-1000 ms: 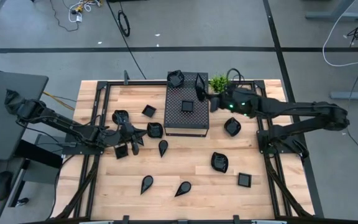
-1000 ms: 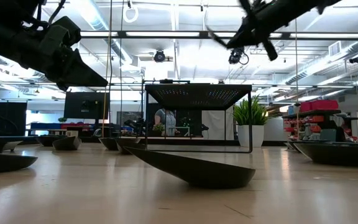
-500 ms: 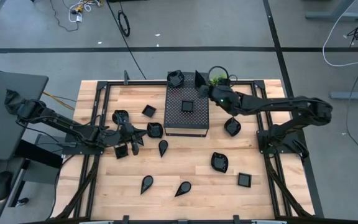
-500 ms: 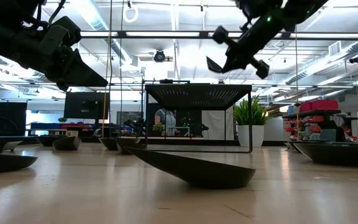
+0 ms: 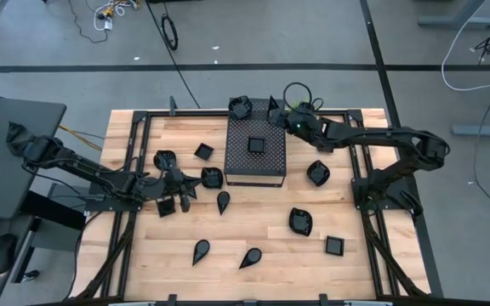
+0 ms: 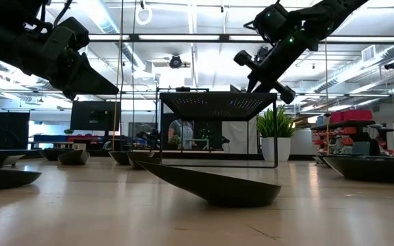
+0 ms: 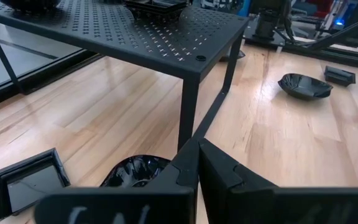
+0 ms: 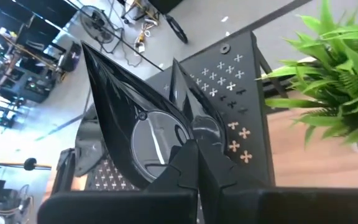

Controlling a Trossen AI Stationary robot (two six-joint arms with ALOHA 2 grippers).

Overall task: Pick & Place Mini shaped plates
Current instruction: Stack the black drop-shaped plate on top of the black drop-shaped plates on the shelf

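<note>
Aloft — right gripper [image 8: 190,163] clamping plate [image 8: 143,134]

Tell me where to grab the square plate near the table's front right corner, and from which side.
Grip one raised side wall of the square plate, coming straight down from above. It lies flat on the wood with bare table all around it. One finger can probably drop inside the rim and the other outside it.

No readable text, label, brand, number or sign anywhere in view. Perforated box [image 5: 256,151]: only cross-shaped holes, no lettering. Mini shaped plates [image 5: 300,222]: plain glossy black, unmarked. Room behind table: shelves and screens too far off to read.
</note>
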